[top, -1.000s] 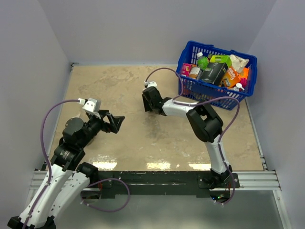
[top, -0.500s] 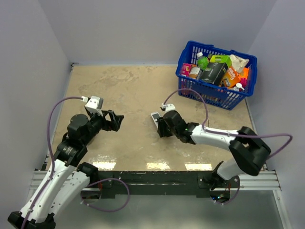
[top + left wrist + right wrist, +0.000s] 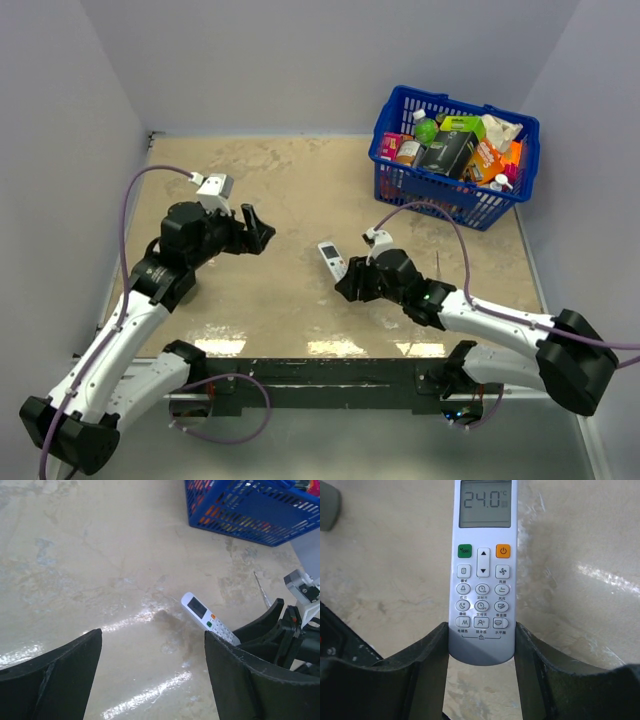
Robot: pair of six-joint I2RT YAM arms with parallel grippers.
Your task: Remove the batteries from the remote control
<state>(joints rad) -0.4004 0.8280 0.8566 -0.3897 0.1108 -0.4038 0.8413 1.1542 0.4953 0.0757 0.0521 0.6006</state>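
- the remote control is seen as a slim white plastic handset with rounded ends, held button face up, so the back can't be checked
- a small grey screen reading 24.0 is set at the top end; under it there's a green button, an orange power button and an up/down rocker, then rows of little white round and squarish keys with tiny printed labels
- its lower end is clamped between the right fingers, which are closed about halfway in onto its two long edges; these are matte black, curved and a bit scuffed
- seen from overhead, the handset is held above the middle of the surface, nearer the right arm; it's lifted slightly
- the left fingers are spread wide with nothing held, well to the left of the handset and pointed toward it
- the surface is beige and mottled like stone, glossy, with streaks of light reflected near the front edge
- a blue plastic basket with lattice walls is parked at the far right corner, packed with boxes, packets and small bottles
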